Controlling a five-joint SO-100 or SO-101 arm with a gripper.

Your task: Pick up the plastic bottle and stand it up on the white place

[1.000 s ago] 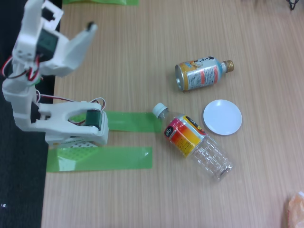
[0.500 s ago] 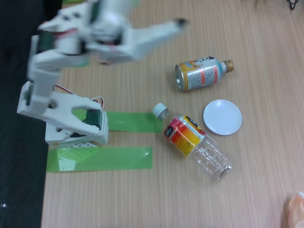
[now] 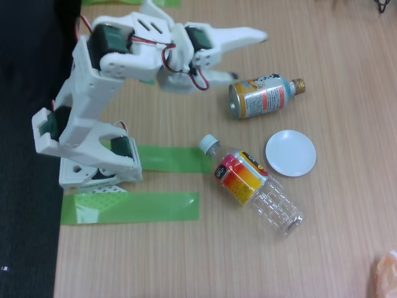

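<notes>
— Fixed view, from above: what does the frame show?

— A white printed arm reaches out over a wooden bench (image 3: 186,248), its claw (image 3: 248,56) spread and holding nothing, one long finger (image 3: 245,34) pointing right and the shorter one (image 3: 218,76) below it. The plastic bottle (image 3: 251,185) lies on its side at centre, white screw cap (image 3: 208,143) toward the arm's base, clear ribbed bottom toward the lower right. The white place (image 3: 291,153), a small round dish, sits just beside the bottle's label, apart from it by a thin gap. An orange-and-blue bottle-can (image 3: 260,96) lies near the claw, above the dish.

— How would the bottle handle?

— It looks empty, so probably light and easily rolled or nudged. The clear walls likely flex under a squeeze and are slick. The labelled middle (image 3: 240,175) or the stiffer shoulder below the cap seems the surest hold; the ribbed lower part may buckle.

— Any risk?

— The can lies closer to the claw than the bottle does.
</notes>
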